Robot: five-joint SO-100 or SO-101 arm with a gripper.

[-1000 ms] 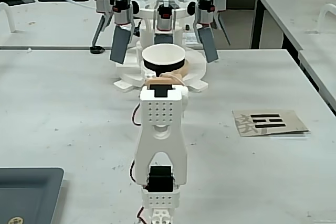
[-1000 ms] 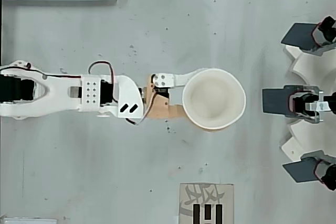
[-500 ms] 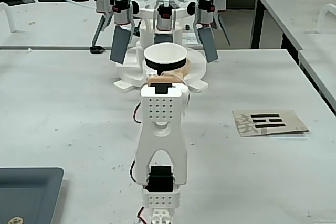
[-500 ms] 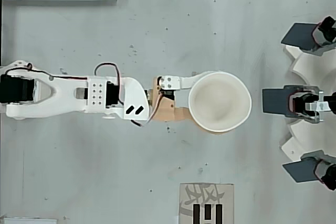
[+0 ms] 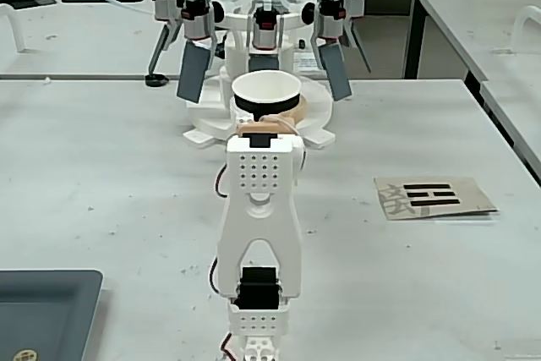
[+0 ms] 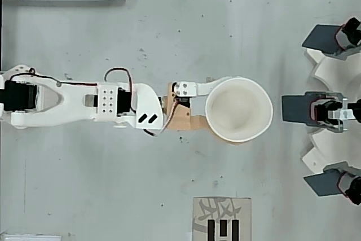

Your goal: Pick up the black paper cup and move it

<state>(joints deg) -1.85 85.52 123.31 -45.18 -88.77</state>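
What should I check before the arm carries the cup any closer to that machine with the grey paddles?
1. Grip: gripper closed around the cup, ok.
2. Cup upright, mouth up: ok.
3. Cup empty: ok, only white inside shows.
4. Cup clear of the table: cannot tell; its base is hidden.
5. Gap to the middle paddle: ok, apart in the overhead view, though close.
6. Card out of the path: ok, off to the side.

Only one printed sign readable: brown card (image 5: 434, 197) lying flat on the table (image 5: 101, 175), right of the arm in the fixed view, bearing black horizontal bars like a trigram and, to their left, a grey character, possibly Chinese, too faint to make out. Same card (image 6: 221, 219) cut off at the lower edge of the overhead view.
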